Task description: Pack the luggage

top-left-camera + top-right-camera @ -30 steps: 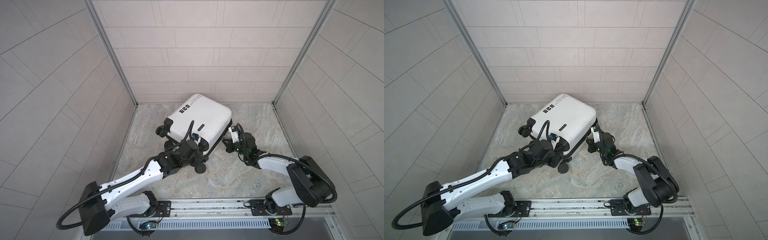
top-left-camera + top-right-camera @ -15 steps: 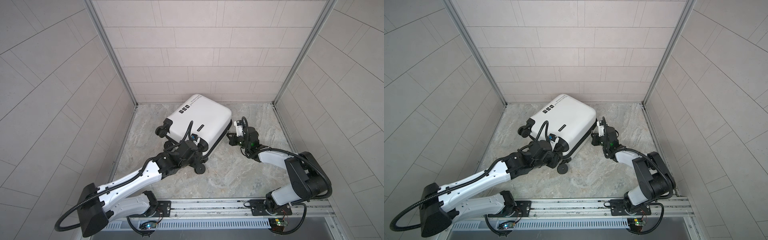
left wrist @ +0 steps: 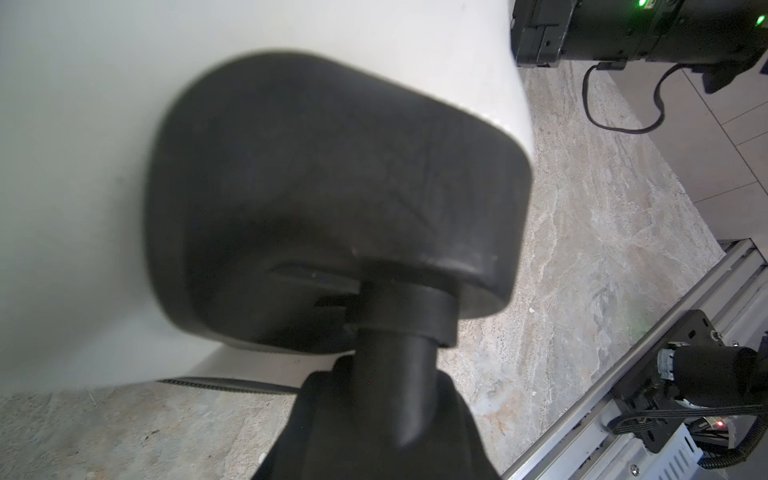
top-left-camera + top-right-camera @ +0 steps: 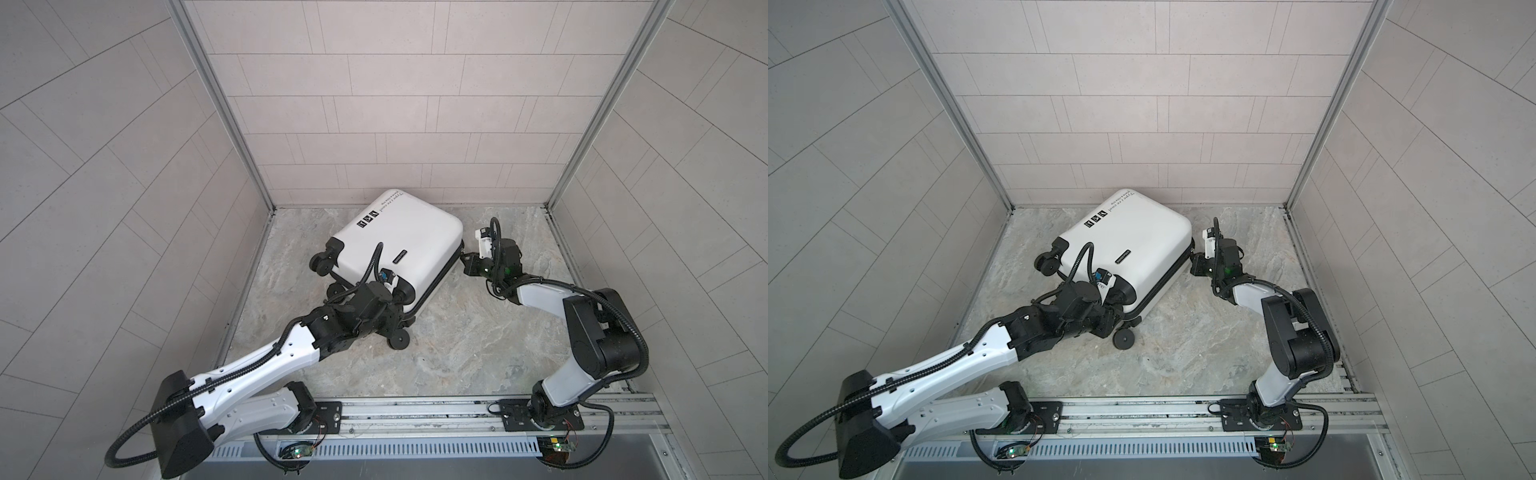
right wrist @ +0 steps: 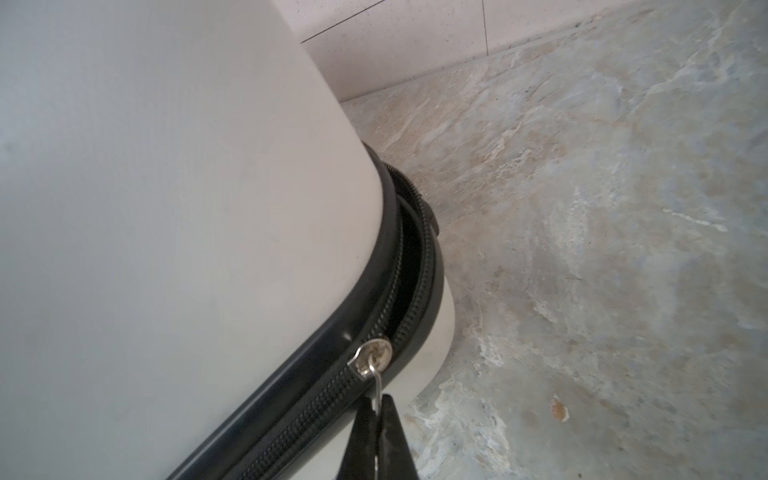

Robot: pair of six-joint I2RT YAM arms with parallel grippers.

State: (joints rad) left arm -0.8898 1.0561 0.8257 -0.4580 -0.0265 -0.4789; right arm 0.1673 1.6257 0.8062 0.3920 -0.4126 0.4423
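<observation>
The luggage [image 4: 399, 245] lies flat by the table's [image 4: 457, 365] back edge. The right tool [image 5: 378, 409] is clenched on the zipper pull [image 5: 377, 382]; beyond it the zipper [image 5: 415, 266] gapes. The left tool [image 4: 392, 322] sits at the wheel end, fingers hidden: its grip cannot be told. Bare table lies toward the front and right edges.

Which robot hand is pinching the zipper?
The right gripper: its tips are shut on the silver zipper pull of the suitcase. The left gripper is by the wheels.

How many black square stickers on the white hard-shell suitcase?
3 black square stickers, in a row on the upper shell of the white hard-shell suitcase: one nearest the wheels, one in the middle, one beside the black lettering. Underside hidden, so more possible.
</observation>
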